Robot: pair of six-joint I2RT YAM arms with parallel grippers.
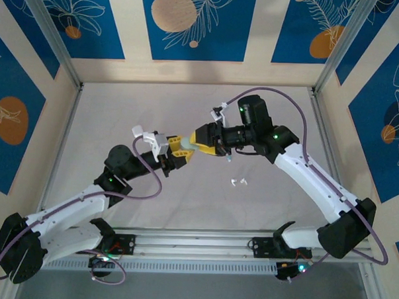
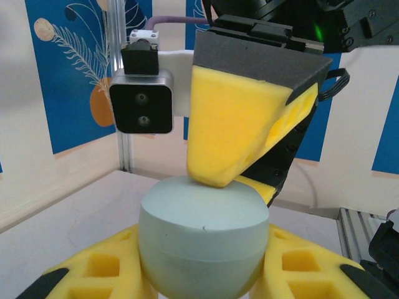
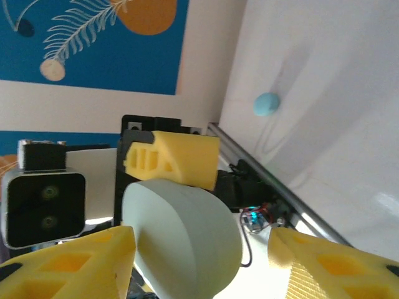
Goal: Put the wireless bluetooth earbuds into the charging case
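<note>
The charging case [image 2: 202, 233] is a pale teal, rounded shell with its lid closed. My left gripper [image 2: 202, 271] is shut on it, one yellow foam finger on each side, holding it above the table. In the top view the left gripper [image 1: 178, 148] meets my right gripper [image 1: 201, 140] at mid-table. The right gripper [image 3: 199, 265] is open and wide apart around the case [image 3: 184, 233]; one of its fingers [image 2: 234, 124] rests on the case's top. Two white earbuds [image 1: 237, 183] lie on the table below the grippers. A small, round teal thing [image 3: 267, 103] lies further out on the table.
The white table [image 1: 121, 113] is walled by panels with blue leaf pictures and aluminium posts [image 1: 55, 40]. A metal rail [image 1: 202, 245] runs along the near edge between the arm bases. Purple cables [image 1: 291, 104] loop off both arms.
</note>
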